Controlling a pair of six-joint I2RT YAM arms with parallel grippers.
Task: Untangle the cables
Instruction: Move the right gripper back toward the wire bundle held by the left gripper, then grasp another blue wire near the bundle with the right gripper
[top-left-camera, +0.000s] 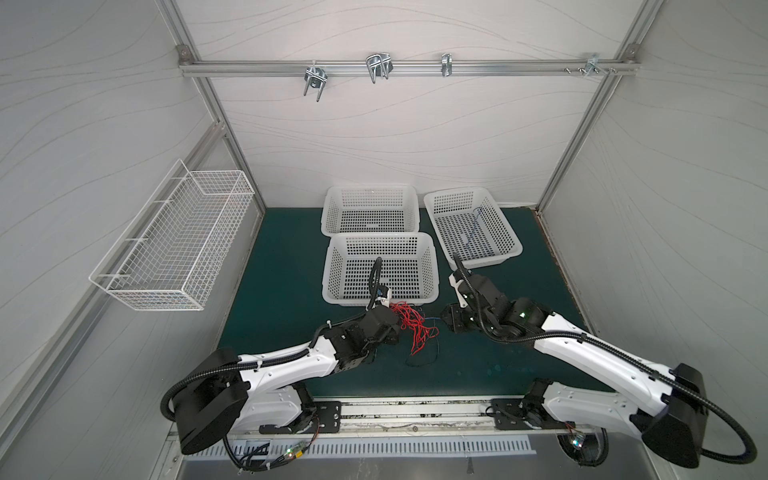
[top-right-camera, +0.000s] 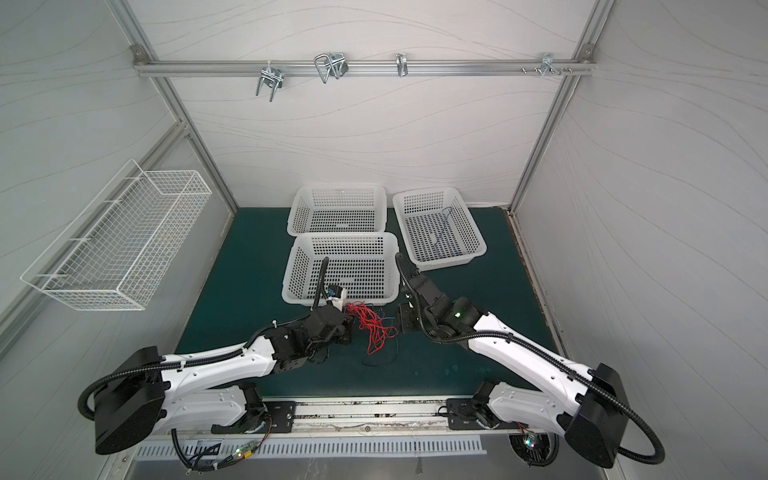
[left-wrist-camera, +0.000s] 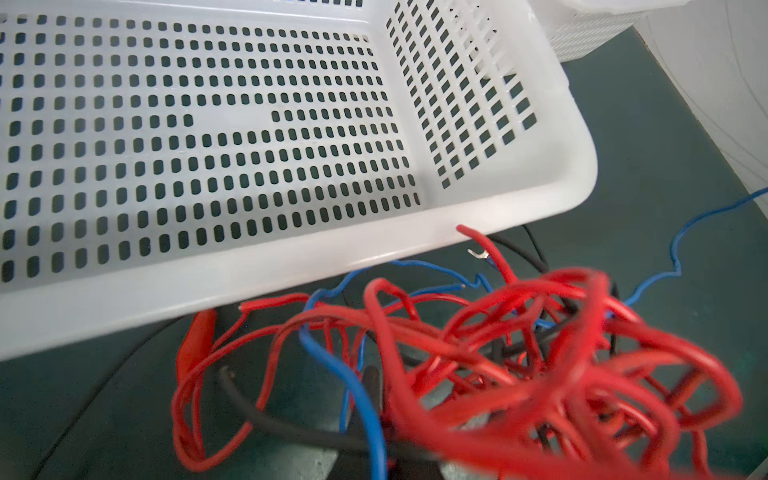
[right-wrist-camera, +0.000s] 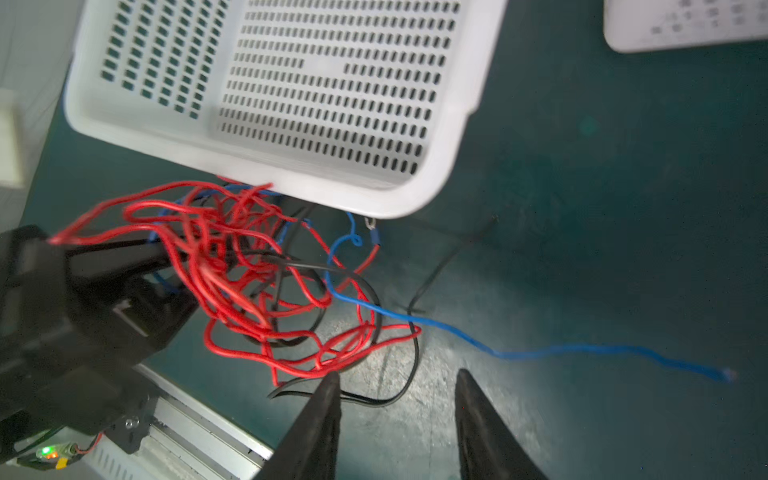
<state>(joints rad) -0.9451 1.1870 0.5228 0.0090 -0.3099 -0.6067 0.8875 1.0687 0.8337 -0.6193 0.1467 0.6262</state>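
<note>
Two white-and-black robot arms reach in from the near edge of the dark green desk (top-left-camera: 282, 291) and angle toward each other. Between them lies a tangle of thin red, blue and black cables (top-left-camera: 415, 326), just in front of the near rim of the closest white perforated plastic basket (top-left-camera: 326, 266). The left tool (top-left-camera: 395, 329) is clamped shut in this tangle. In the right wrist view, red loops drape over its black fingers (right-wrist-camera: 104, 251), and the upper part of the bunch appears raised while lower loops and a black strand rest on the desk. One long blue strand (right-wrist-camera: 540, 353) runs out of the bunch across the desk, passing the right tool (right-wrist-camera: 397, 376). That tool's jaws stand apart with nothing between them, the tips just beside the edge of the tangle. Farther back sit a second white basket (top-left-camera: 370, 190) and an angled third basket (top-left-camera: 457, 191), which holds a thin bluish wire (top-left-camera: 473, 232).
</note>
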